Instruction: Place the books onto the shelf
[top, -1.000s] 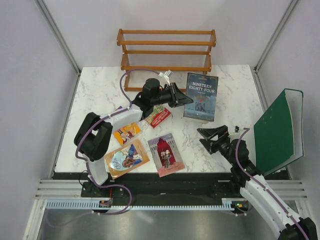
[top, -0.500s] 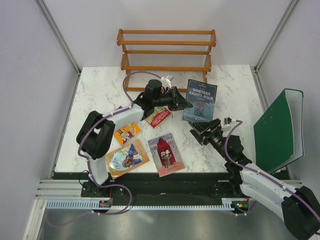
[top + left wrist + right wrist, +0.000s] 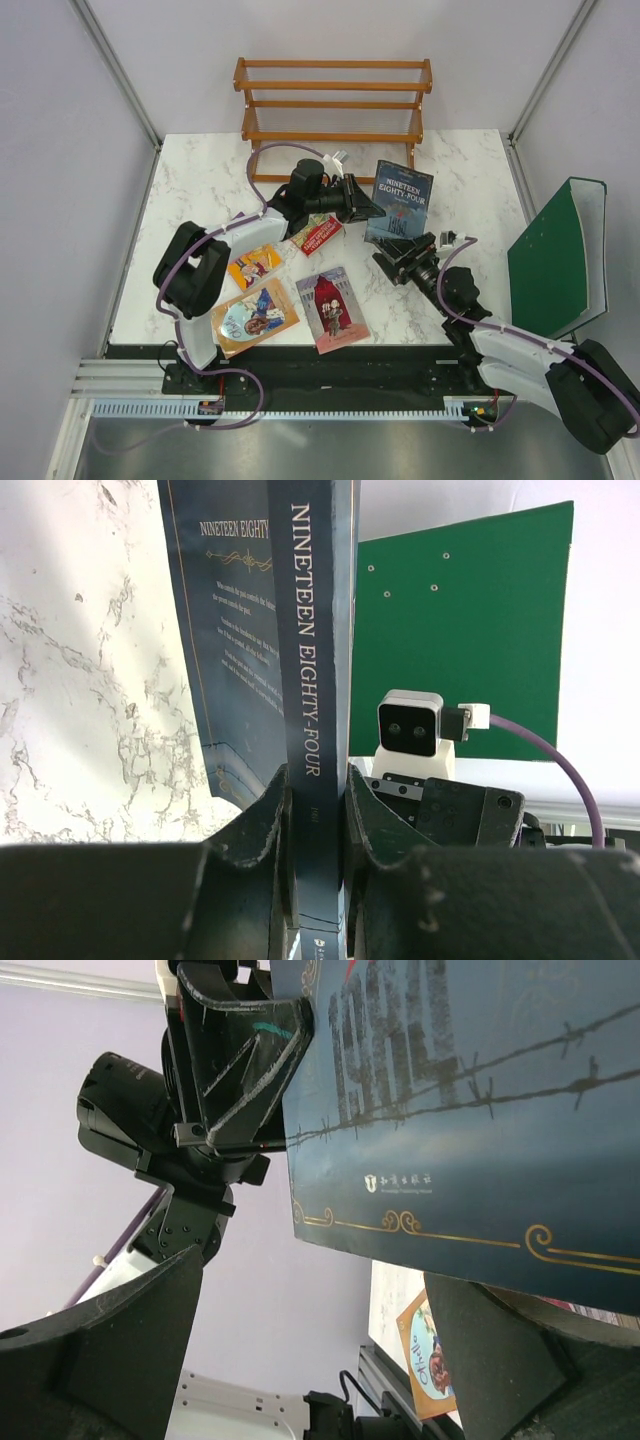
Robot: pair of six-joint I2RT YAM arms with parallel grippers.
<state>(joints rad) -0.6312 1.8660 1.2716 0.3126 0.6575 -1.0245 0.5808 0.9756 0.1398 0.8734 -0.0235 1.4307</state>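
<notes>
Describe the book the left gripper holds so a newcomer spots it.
Start at the wooden shelf at the back; look just in front of its right post. The Nineteen Eighty-Four paperback there is clamped by its spine in the left gripper. It is the only dark blue cover; the other books are brightly coloured and lie flat.

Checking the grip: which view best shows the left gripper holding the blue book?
Left wrist: the left gripper pinches the blue book by its spine. Top external shows both small; right wrist, mainly the cover.

Dark blue book (image 3: 310,680) reads "NINETEEN EIGHTY-FOUR" on spine and cover.
</notes>
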